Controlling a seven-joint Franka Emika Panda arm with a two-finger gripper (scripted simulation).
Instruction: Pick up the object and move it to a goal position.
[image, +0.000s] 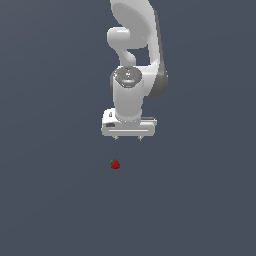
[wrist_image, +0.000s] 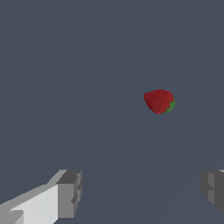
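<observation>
The object (image: 115, 164) is a tiny red strawberry-like lump with a small green tip, lying on the plain grey floor. My white gripper (image: 127, 138) hangs above it, a little toward the exterior view's right, with clear space between them. The jaws stand wide apart and hold nothing. In the wrist view the object (wrist_image: 159, 101) lies ahead of the gripper (wrist_image: 142, 192), beyond the two grey fingertips (wrist_image: 70, 192), and is not between them.
The white arm (image: 135, 60) rises behind the gripper toward the top of the exterior view. The grey floor (image: 50, 200) is flat and uniform, with nothing else on it in either view.
</observation>
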